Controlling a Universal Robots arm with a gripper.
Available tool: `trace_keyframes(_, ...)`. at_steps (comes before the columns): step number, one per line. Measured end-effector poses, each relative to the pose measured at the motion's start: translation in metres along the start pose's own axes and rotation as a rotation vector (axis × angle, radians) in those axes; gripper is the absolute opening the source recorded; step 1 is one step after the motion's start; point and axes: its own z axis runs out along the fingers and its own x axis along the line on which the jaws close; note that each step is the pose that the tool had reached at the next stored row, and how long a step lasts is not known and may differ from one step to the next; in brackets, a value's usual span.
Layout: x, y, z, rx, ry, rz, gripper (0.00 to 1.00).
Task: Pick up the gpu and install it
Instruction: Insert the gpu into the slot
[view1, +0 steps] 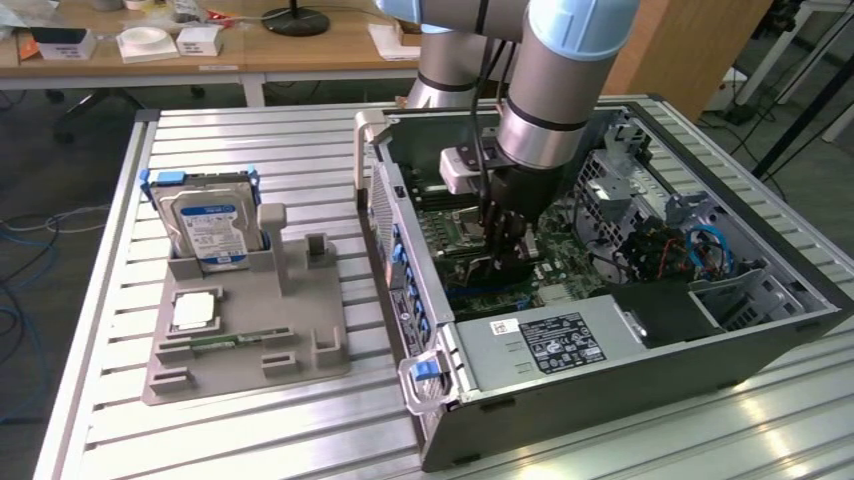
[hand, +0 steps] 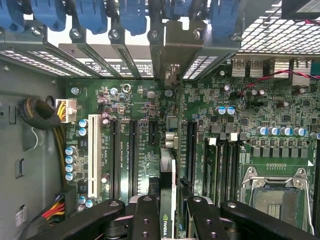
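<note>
Here the gpu stands on edge between the black fingers of the gripper, which are closed against its two faces, its end bracket reaching toward the rear slot covers. It hangs just above the motherboard, over the expansion slots, inside the open computer case. Outside the case, near the slatted table's far edge, a hard drive stands upright in a grey fixture tray.
</note>
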Motion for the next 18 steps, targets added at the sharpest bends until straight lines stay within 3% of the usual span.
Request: trace_keyframes(18,-0.0001,0.0001,0.0018,0.0004,-0.0006,0.0,0.26)
